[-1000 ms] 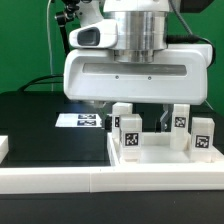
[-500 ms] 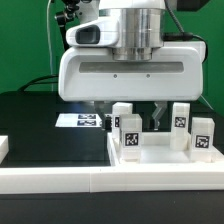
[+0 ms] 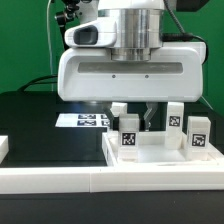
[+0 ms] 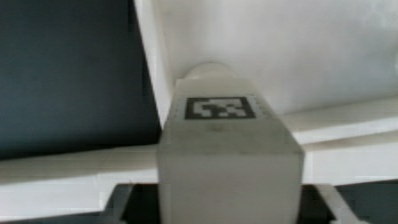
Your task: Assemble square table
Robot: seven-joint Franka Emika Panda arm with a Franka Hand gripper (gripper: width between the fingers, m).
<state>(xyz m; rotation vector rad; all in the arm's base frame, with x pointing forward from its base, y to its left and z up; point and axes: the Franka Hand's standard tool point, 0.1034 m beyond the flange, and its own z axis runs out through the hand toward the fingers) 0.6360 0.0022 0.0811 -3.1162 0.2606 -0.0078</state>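
Observation:
The white square table top (image 3: 160, 158) lies on the black work surface at the exterior view's right, with several white tagged legs standing on it: one at the back left, two at the right (image 3: 174, 118) (image 3: 198, 133). A further leg (image 3: 120, 109) stands between my fingers. My gripper (image 3: 126, 112) hangs straight over the top's near corner. In the wrist view that leg (image 4: 221, 110) fills the middle, tag facing the camera, with the top (image 4: 285, 40) behind it. The dark pads of my gripper (image 4: 228, 200) press both its sides.
The marker board (image 3: 82, 120) lies flat on the black surface behind the top, toward the exterior view's left. A long white rail (image 3: 60, 180) runs along the front edge. A small white block (image 3: 4, 148) sits at the far left.
My fingers have closed from wide open onto the leg. The table top and the legs on it have slid a little toward the exterior view's left.

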